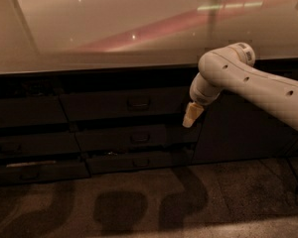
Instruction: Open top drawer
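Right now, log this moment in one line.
task: open top drawer | top drawer: looks shut | gripper: right of handle, not on it

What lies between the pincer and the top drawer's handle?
Only bare front of the top drawer, in the camera view; the pincer hangs right of the handle.

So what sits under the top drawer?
A middle drawer front and a bottom drawer front; their insides are hidden. The tool hangs by the right end of the top drawer.
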### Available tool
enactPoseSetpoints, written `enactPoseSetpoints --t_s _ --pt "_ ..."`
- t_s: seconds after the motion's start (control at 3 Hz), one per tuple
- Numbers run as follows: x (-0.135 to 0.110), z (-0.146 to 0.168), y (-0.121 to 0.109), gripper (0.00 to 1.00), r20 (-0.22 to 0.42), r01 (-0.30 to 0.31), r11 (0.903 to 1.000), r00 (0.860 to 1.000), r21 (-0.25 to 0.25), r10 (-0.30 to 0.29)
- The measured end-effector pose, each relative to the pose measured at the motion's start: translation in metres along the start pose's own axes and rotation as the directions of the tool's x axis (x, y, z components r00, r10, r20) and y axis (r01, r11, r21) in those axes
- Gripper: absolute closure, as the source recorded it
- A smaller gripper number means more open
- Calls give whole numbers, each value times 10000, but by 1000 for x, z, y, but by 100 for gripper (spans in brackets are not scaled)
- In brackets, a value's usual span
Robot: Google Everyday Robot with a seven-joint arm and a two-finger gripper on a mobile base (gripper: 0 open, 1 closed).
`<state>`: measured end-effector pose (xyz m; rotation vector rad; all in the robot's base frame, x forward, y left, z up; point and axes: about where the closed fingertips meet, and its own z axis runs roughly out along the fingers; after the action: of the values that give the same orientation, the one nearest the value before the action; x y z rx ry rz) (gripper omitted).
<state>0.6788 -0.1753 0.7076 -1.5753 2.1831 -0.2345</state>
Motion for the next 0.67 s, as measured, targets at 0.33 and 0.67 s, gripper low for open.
enactPoseSetpoints --t_s 0.33,0.67 --pt "0 0 0 0 -2 0 10000 10000 -2 0" --pt "-1 23 -7 0 -347 -72 9990 9994 -431 57"
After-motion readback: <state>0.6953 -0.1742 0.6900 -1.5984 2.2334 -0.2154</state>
